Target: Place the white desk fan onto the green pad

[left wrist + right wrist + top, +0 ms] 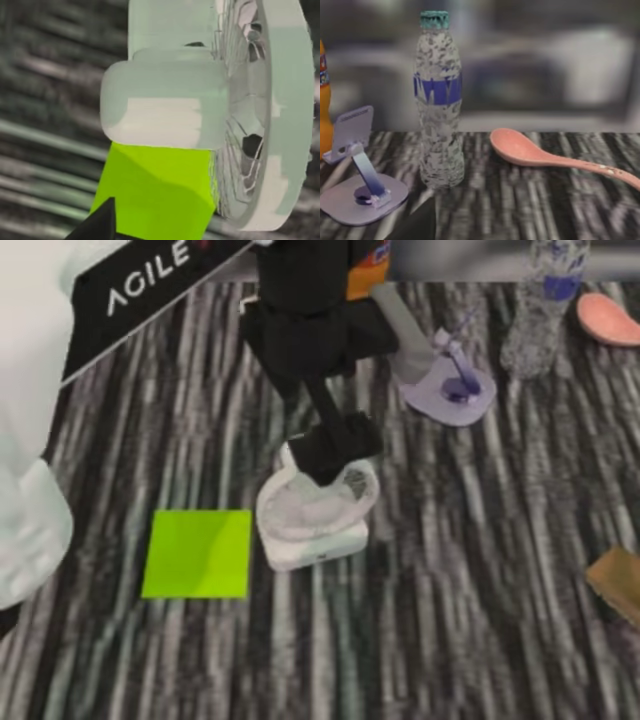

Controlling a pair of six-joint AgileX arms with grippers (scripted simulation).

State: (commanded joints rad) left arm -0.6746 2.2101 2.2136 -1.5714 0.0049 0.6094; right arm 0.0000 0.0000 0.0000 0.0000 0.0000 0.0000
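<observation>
The left end effector (335, 452) reaches down onto the white desk fan (315, 512), its fingers open at the top of the fan's head. The fan sits on the striped tabletop (450, 590) just right of the green pad (198, 553), not on it. The lilac stand (448, 388) lies well beyond the fan. The right arm is out of the top view; I cannot tell its end effector's state.

Top camera hangs over the striped surface (480, 620), looking straight down, taking in the white desk fan (315, 510), the green pad (197, 553) and the lilac stand (450, 390). Left wrist camera sits very close behind the fan (200, 100), the pad (155, 195) beyond it. Right wrist camera looks low and level across the surface, sharing the stand (360, 190), clear bottle (439, 105) and pink spoon (545, 157) with the top view.
</observation>
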